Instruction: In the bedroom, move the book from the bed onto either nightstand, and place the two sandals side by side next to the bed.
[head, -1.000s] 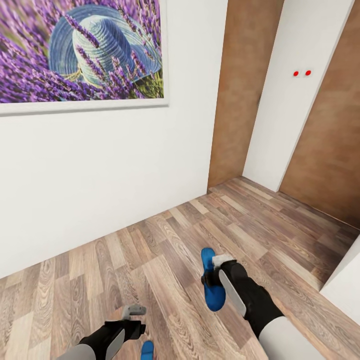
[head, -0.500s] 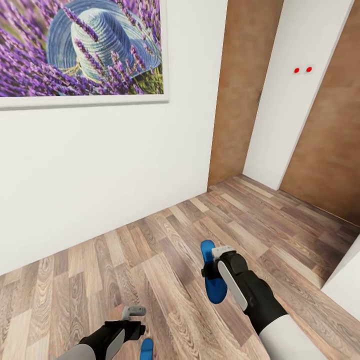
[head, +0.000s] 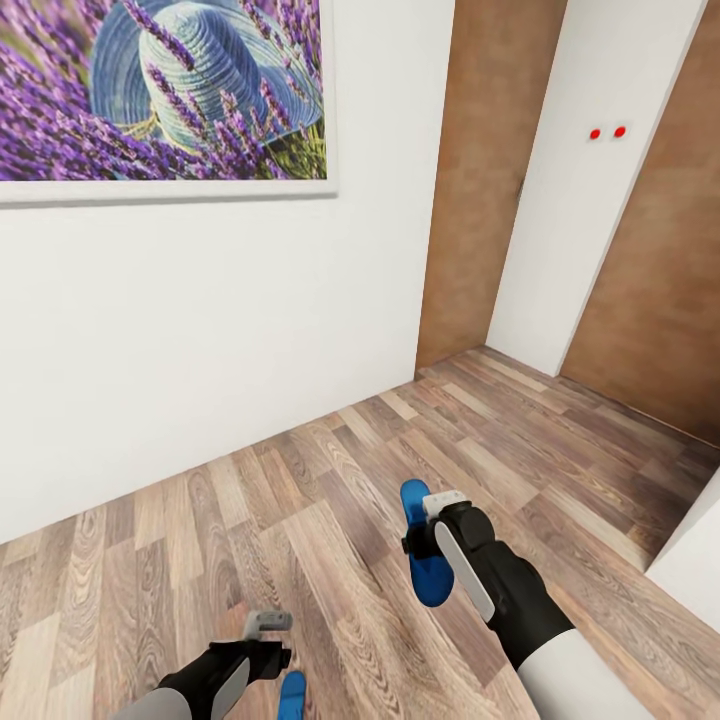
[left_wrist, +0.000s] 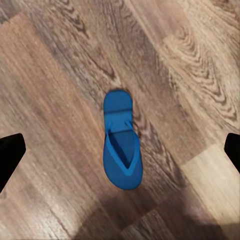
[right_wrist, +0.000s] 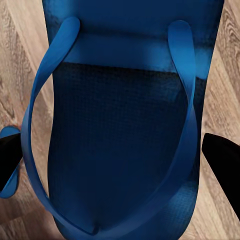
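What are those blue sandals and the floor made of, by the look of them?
The sandals look like matte rubber or foam: a finely dotted footbed and smooth thong straps with no shine. The floor looks like wood planks or laminate, with printed-looking grain and staggered seams.

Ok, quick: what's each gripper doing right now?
Left gripper: jaws open, empty, above a blue sandal lying on the floor.
Right gripper: holding the other blue sandal.
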